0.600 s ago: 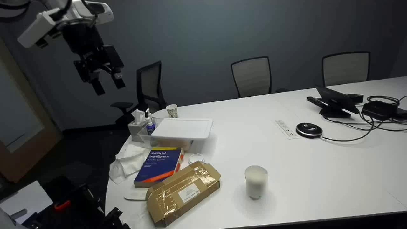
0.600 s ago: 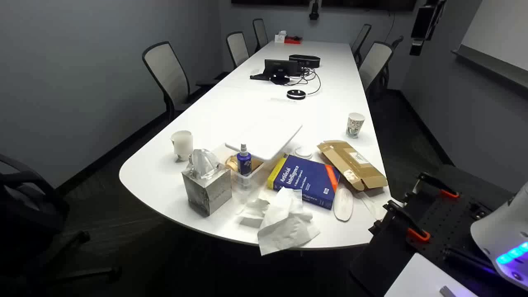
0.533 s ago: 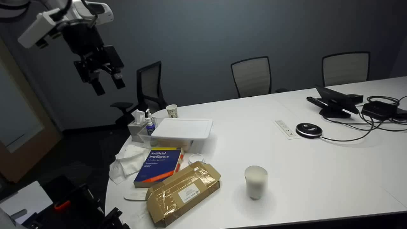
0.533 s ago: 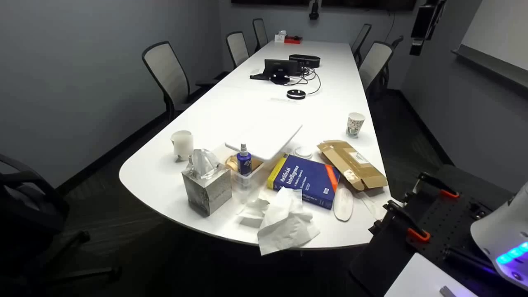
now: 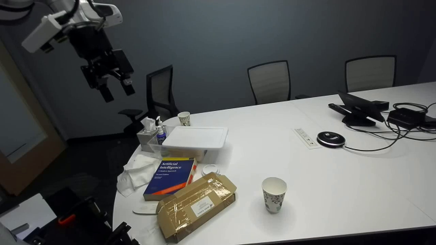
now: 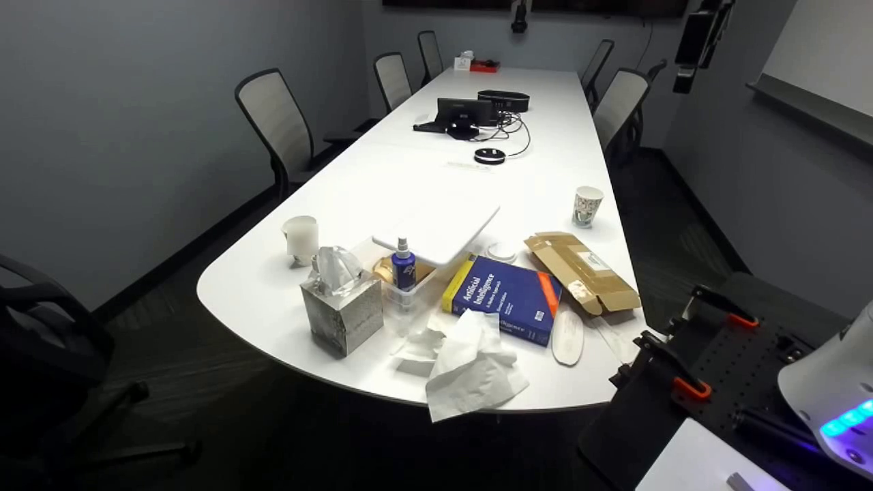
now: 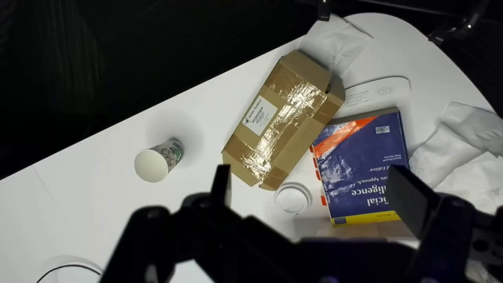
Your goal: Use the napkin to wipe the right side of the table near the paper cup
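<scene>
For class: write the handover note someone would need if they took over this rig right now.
Gripper: open, empty, raised above the table.
White napkins: crumpled beside the blue book, ungrasped.
Paper cup: upright near the cardboard box; another cup stands near the tissue box.
Done: no step visibly finished; whether anything has been wiped can't be told.
Left: grasp a napkin, then wipe near the intended cup; probably worth confirming which one first.

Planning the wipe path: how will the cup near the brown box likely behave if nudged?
The cup would probably tip easily, standing upright on a base narrower than its rim. Likely light: it looks like paper, with no contents visible. Once down, it may roll in a curve, given its taper.
</scene>
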### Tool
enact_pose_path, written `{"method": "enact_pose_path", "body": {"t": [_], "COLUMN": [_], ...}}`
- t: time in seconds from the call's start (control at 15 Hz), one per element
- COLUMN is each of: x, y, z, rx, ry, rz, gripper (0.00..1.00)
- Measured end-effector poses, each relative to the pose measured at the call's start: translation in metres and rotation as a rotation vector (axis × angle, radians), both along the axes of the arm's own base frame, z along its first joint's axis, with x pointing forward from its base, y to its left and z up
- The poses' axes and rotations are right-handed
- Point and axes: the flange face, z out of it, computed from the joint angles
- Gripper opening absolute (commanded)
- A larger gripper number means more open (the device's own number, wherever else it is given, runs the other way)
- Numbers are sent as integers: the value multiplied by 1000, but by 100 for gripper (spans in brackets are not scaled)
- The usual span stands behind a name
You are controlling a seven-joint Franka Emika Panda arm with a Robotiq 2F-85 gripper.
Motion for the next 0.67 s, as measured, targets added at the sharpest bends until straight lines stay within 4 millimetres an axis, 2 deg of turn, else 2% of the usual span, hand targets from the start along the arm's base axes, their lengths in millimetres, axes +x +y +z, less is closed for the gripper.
{"method": "enact_pose_path", "body": {"t": [0.13, 0.27, 0.47, 0.67], "x": [14, 33, 57, 68], "y": [16, 42, 93, 146], "z": [-17, -50, -108, -164], "rx": [5, 6, 1, 22], "ry": [-31, -57, -82, -91], "rz": [-20, -44, -82, -112], "gripper": [100, 100, 100, 100]}}
